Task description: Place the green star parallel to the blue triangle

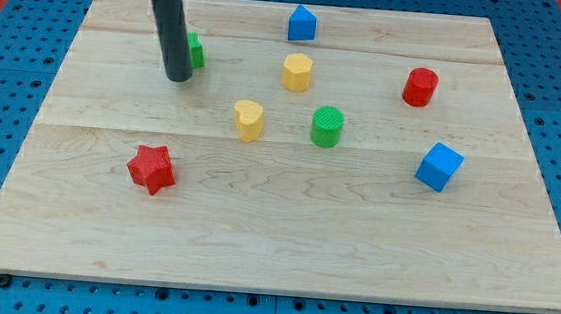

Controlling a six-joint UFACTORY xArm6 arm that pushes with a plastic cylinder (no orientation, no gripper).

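Observation:
The green star sits at the view's upper left, mostly hidden behind my rod. My tip rests on the board just left of and below the star, touching or almost touching it. The blue triangle stands near the view's top edge, right of the star and a little higher.
A yellow hexagon block, a yellow heart and a green cylinder stand mid-board. A red cylinder and a blue cube are at the right. A red star lies lower left. The wooden board ends on all sides.

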